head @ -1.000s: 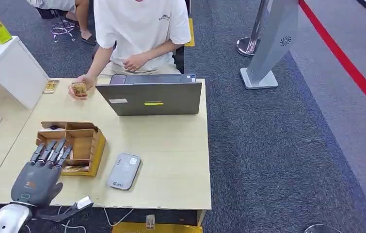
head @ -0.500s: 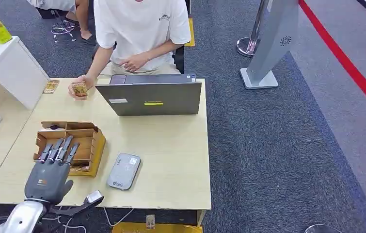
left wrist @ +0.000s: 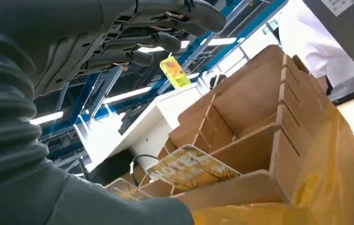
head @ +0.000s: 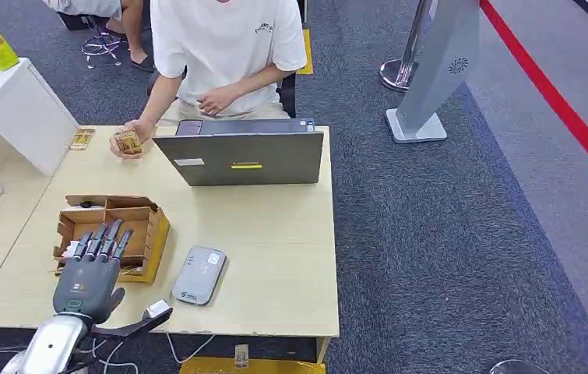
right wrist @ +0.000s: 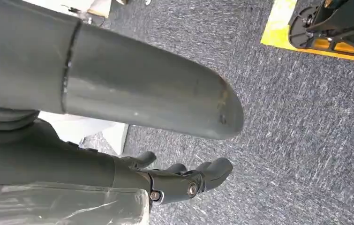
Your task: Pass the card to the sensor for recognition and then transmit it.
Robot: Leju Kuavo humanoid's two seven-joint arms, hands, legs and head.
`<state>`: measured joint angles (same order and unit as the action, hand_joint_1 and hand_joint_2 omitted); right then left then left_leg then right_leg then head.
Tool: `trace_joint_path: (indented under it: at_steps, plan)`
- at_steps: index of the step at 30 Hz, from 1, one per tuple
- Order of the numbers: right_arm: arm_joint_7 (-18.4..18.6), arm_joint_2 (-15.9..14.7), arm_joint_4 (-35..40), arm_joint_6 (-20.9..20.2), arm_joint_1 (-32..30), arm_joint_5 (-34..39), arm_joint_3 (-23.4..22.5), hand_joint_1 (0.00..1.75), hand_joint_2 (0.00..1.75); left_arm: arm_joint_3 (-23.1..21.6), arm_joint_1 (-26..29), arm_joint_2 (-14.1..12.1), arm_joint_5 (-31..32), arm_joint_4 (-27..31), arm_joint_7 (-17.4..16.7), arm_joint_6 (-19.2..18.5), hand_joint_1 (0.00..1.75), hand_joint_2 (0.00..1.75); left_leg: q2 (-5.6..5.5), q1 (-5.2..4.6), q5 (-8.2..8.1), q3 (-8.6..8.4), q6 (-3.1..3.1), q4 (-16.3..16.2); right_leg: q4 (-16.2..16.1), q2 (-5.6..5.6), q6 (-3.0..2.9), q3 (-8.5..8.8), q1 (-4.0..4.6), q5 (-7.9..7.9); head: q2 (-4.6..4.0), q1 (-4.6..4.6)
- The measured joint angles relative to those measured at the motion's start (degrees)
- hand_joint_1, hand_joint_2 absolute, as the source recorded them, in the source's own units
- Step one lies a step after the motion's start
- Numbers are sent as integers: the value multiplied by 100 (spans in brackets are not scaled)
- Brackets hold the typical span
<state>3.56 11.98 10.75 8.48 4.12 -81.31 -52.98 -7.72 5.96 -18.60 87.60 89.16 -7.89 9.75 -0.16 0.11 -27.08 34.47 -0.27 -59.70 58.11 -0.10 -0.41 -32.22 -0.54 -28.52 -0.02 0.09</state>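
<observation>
A yellow patterned card (left wrist: 189,168) leans in the near slot of the brown cardboard card box (head: 147,226); in the head view the cards (head: 125,270) peek out at the box's front edge. My left hand (head: 90,273) hovers over the box's near left part, fingers (left wrist: 165,40) stretched out and apart, holding nothing. The grey card sensor (head: 198,274) lies flat on the table just right of the box. My right hand (right wrist: 184,180) hangs over dark carpet with nothing in it.
An open grey laptop (head: 241,157) stands at the table's far side. A person in a white shirt (head: 224,39) sits behind it, pinching a card (head: 127,142). Another card (head: 82,139) lies by a white block (head: 10,109). The wooden table's edge (head: 275,331) is near me.
My left hand has moved down, staying above the box's near left part. The person's card tilted slightly.
</observation>
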Motion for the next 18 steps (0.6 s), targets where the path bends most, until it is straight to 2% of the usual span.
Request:
trace_joint_path:
  at_steps: [18]
  plan:
    - [44,-20,0,-18,-4,-72,48,0,0,387,-77,173,37,-503,0,81,0,175,3,0,0,1,0,0,0,1,0,-1,0,0,0,0]
